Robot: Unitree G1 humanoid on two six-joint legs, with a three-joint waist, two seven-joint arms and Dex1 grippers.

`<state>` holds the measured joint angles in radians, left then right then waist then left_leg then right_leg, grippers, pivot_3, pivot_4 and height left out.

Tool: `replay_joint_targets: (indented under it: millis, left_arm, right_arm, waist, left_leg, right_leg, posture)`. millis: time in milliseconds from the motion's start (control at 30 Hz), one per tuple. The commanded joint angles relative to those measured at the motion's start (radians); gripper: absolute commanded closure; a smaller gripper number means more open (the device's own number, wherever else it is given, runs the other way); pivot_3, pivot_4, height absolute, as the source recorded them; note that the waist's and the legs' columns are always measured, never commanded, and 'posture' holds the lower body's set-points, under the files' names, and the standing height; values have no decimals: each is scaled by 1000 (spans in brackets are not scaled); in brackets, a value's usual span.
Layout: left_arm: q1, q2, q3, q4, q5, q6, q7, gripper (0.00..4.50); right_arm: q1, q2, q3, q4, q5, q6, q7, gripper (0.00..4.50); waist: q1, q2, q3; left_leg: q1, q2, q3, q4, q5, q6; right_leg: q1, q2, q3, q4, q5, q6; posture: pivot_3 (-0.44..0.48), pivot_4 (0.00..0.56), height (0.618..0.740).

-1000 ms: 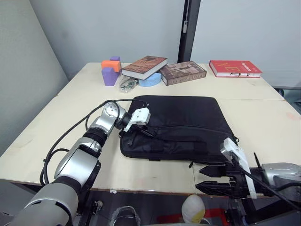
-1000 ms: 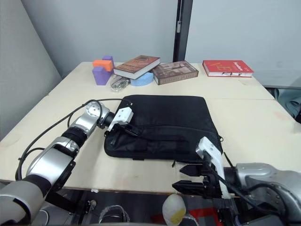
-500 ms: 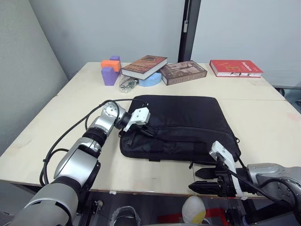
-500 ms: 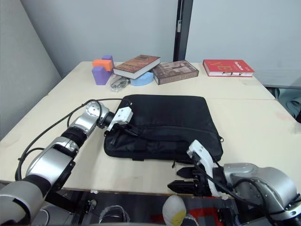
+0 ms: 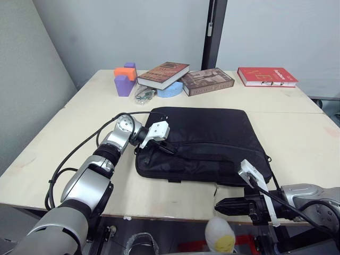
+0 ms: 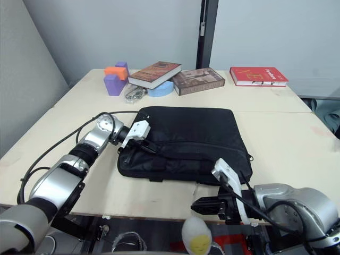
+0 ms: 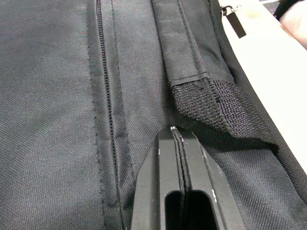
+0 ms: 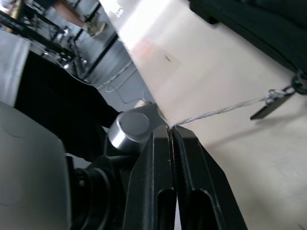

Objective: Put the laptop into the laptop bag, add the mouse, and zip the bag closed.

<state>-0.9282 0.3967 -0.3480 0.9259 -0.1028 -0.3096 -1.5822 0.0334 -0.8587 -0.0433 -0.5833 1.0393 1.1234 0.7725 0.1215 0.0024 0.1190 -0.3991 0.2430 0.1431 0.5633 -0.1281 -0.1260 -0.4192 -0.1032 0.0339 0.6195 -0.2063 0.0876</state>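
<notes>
Black left fingers point(image 7: 175, 139) closed on laptop bag point(image 5: 207, 133) | right fingers point(image 8: 170, 139) pinching cord point(image 8: 220, 111)

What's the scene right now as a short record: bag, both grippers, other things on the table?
laptop bag: black, flat on the table
left gripper: shut, tips on the bag beside a strap handle
right gripper: shut on a thin cord running to the zip pull
far edge: three books, purple and orange blocks

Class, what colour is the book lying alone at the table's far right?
The book is red; the left eye view shows it best.
</notes>
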Motion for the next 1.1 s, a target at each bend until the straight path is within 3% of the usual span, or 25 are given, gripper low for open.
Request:
replay_joint_targets:
  millis: [33,333,500,633,733,1000,1100]
  left_arm:
    - [39,13,-28,35,73,26,-13,4500]
    - [47,14,-21,24,76,33,-13,4500]
    - [51,17,-19,15,76,39,-13,4500]
    - [57,21,-18,5,75,44,-14,4500]
    - [61,24,-19,-2,75,48,-16,4500]
    - [67,28,-20,-12,78,53,-20,4500]
    - [65,27,-21,-8,80,49,-19,4500]
  right_arm:
    - [-76,9,-77,-24,135,27,-31,4439]
    - [-320,23,-162,149,245,58,-152,4439]
    - [-339,-6,15,89,3,7,-171,4439]
    - [-330,14,65,94,-84,-23,-181,4439]
    - [-317,-8,30,80,-53,-11,-122,3683]
    - [-367,-62,-220,121,149,31,-71,879]
    - [-302,-144,-286,83,224,88,-20,34]
  waist:
    - [0,0,0]
    - [-1,0,0]
    - [1,0,0]
    - [1,0,0]
    - [1,0,0]
    - [1,0,0]
    - [2,0,0]
  left_leg:
    - [0,0,0,0,0,0]
    - [-1,0,0,-1,0,0]
    - [-1,1,0,-3,0,-1]
    - [-1,1,0,-3,0,-2]
    - [-1,1,0,-3,0,-2]
    - [-1,1,0,-3,0,-1]
    - [0,1,1,-3,0,-1]
  right_leg:
    - [0,0,0,0,0,0]
    - [-1,0,-1,-1,0,-1]
    - [0,0,-3,-2,0,-1]
    - [0,0,-3,-3,0,-1]
    - [0,0,-2,-3,0,-1]
    - [0,0,-2,-3,0,-1]
    - [0,0,-2,-3,0,-1]
  posture:
    - [0,150,730]
    - [0,150,730]
    - [0,150,730]
    - [0,150,730]
    - [0,150,730]
    - [0,150,730]
    - [0,150,730]
